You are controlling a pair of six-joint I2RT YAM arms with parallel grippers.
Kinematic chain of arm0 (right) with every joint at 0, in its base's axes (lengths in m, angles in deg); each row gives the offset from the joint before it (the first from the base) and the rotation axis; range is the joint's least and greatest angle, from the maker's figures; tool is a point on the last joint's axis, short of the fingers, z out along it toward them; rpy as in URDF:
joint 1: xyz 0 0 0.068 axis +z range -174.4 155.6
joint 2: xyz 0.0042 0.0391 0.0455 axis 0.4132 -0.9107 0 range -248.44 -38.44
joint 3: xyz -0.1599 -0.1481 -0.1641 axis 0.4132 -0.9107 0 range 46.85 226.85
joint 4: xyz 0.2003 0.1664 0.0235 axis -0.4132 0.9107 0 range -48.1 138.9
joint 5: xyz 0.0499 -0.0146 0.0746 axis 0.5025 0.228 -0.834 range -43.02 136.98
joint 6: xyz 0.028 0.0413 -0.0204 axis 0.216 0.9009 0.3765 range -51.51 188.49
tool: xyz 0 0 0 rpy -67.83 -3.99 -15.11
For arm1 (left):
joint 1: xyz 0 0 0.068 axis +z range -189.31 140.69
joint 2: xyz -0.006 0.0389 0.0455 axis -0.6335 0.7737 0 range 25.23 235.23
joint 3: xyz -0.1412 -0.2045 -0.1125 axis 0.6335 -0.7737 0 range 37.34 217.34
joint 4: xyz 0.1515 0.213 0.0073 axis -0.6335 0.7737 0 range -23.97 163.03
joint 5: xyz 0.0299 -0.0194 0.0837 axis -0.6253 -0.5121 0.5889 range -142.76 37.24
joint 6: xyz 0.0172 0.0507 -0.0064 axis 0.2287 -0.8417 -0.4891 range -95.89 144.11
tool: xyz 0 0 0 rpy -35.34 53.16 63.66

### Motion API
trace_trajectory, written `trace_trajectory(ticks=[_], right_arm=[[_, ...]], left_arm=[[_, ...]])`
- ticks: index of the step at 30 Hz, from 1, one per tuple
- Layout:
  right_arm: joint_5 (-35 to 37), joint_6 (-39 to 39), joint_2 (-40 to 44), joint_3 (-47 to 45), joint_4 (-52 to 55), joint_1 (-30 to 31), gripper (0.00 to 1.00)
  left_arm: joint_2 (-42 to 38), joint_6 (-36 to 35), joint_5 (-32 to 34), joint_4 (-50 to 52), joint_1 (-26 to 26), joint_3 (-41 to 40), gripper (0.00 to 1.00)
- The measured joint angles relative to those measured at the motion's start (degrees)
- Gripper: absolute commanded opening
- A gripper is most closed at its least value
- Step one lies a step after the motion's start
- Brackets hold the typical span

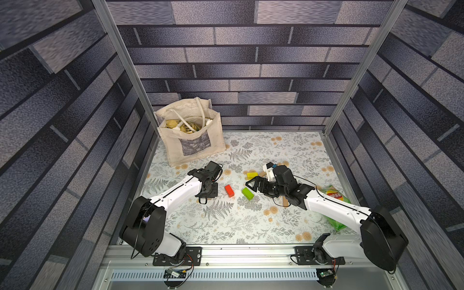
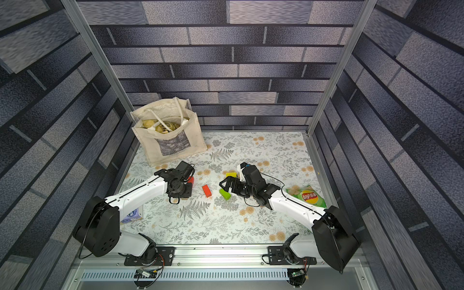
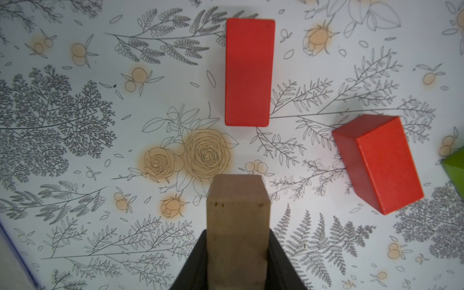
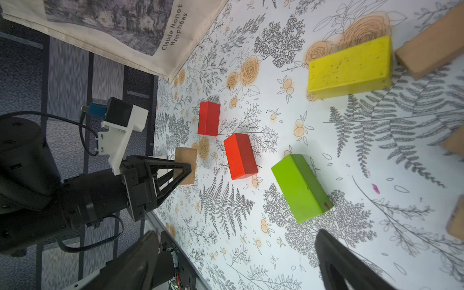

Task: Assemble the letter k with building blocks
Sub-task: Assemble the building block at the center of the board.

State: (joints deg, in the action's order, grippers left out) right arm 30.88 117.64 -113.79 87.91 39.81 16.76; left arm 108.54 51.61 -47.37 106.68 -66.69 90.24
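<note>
Floral table (image 1: 226, 226), brick-patterned walls. Left arm elbow-bent, left gripper (image 3: 238, 233) pointing down, clamped on a tan block (image 3: 238, 200) near a red block (image 3: 248, 72). Right arm reaches inward; right gripper (image 1: 252, 185), jaws wide apart and empty, hovers beside green block (image 1: 247, 193) and yellow block (image 1: 251, 174), mid-table.

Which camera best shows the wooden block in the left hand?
The left wrist view: the tan block fills the foreground, clamped in the left hand. The right wrist view shows it smaller. In both top views the arm nearly hides it.
</note>
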Motion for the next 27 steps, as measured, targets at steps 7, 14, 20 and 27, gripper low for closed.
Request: trace_trajectory(ticks=[7,14,20,27], right_arm=[[0.4,2.0,-1.7,0.0,-3.1,2.5,1.0],[1.0,3.4,-5.2,0.0,-5.2,4.1,1.0],[1.2,3.6,-5.8,0.0,-5.7,4.3,1.0],[1.2,3.6,-5.8,0.0,-6.0,4.3,1.0]], left_arm=[[0.0,-0.2,-2.3,-2.9,2.6,-2.3,0.28],[0.7,-0.3,-3.8,-4.9,2.7,-2.8,0.29],[3.1,-0.5,-4.1,-5.8,2.7,-2.8,0.29],[4.3,-0.5,-4.1,-6.0,2.7,-2.7,0.3]])
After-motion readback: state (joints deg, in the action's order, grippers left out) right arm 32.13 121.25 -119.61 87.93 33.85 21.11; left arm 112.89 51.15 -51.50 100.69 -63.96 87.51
